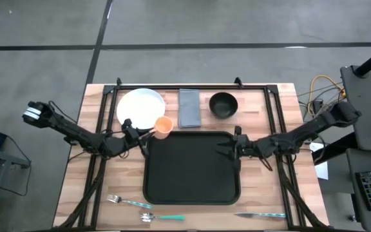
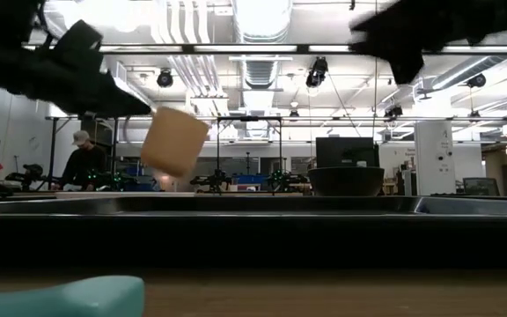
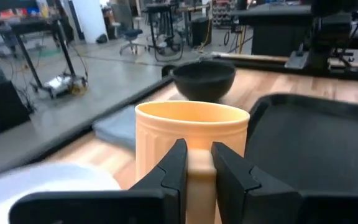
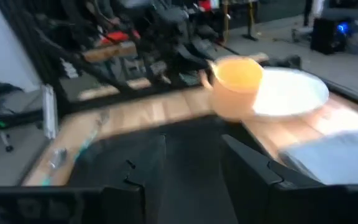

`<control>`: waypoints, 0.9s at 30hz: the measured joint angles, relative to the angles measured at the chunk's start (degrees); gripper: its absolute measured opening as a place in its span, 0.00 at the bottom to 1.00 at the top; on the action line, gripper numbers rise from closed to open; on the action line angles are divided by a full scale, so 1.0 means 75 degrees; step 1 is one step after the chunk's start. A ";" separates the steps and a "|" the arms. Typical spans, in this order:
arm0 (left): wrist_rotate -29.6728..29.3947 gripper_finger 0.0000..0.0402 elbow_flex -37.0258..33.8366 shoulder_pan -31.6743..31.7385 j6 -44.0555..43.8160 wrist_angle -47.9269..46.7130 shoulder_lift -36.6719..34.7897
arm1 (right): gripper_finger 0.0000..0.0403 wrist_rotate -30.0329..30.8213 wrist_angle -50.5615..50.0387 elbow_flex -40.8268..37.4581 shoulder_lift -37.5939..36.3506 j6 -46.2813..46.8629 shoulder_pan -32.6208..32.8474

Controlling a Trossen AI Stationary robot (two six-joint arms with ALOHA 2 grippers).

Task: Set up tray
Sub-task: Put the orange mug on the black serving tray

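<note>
- My left gripper (image 1: 148, 133) is clamped on the orange cup (image 1: 163, 125), holding it by the handle, lifted off the counter (image 1: 263, 187). The cup hangs tilted in the low view.
- The cup hangs just off the black tray (image 1: 192, 167), at its far-left corner, beside the white plate (image 1: 140, 107).
- My right gripper (image 1: 222, 149) hovers over the tray's right side with its fingers spread and nothing in them.
- Step in hand, I judge: carry the cup over the rim and set it down inside the tray.
- To do it well: level the cup first, clear the raised rim, lower until the base sits flat, then release.
- Keep it away from the right gripper; leave room for the plate, black bowl (image 1: 223, 104) and grey napkin (image 1: 189, 107).
</note>
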 joint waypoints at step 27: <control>0.0176 0.08 -0.1051 -0.1668 -0.0496 0.1087 0.0090 | 0.30 0.0304 0.0579 -0.0313 0.0646 -0.0067 0.0034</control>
